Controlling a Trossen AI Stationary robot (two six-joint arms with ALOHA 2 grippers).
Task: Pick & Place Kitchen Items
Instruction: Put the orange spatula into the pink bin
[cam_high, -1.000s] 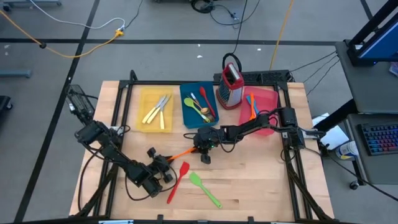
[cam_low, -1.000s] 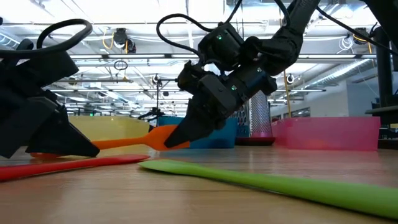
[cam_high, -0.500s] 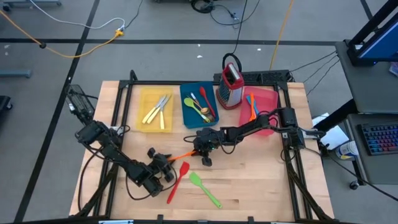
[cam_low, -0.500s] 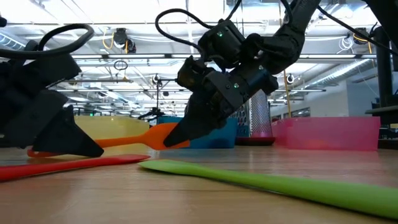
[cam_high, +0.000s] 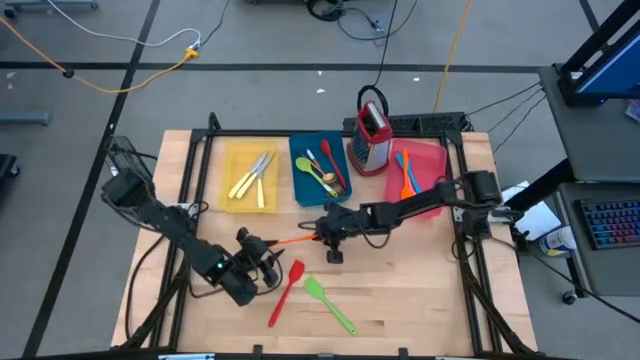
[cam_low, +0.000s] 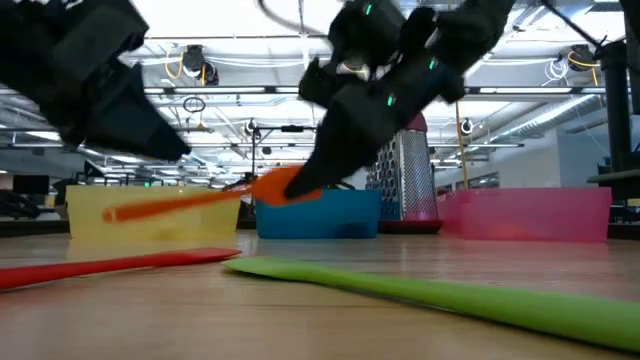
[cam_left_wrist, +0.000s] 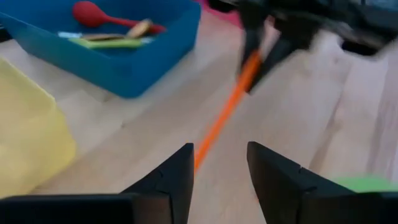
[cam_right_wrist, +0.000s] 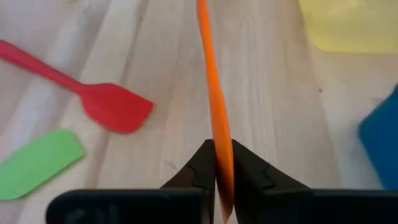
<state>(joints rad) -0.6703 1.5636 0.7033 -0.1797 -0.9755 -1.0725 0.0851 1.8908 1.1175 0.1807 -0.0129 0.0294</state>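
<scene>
Your right gripper (cam_right_wrist: 222, 177) has its fingers clamped on the blade end of the orange spatula (cam_high: 297, 239), holding it clear of the worktop (cam_high: 420, 290), in front of the blue tray (cam_high: 318, 172). Your left gripper (cam_left_wrist: 219, 168) has its fingers apart, raised above the handle's free end without touching it.

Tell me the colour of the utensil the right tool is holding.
Orange. The spatula clamped in the right tool shows best in the right wrist view.

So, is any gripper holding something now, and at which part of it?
The right gripper is shut on the orange spatula, pinching its blade end. The left gripper is open, holding nothing.
</scene>
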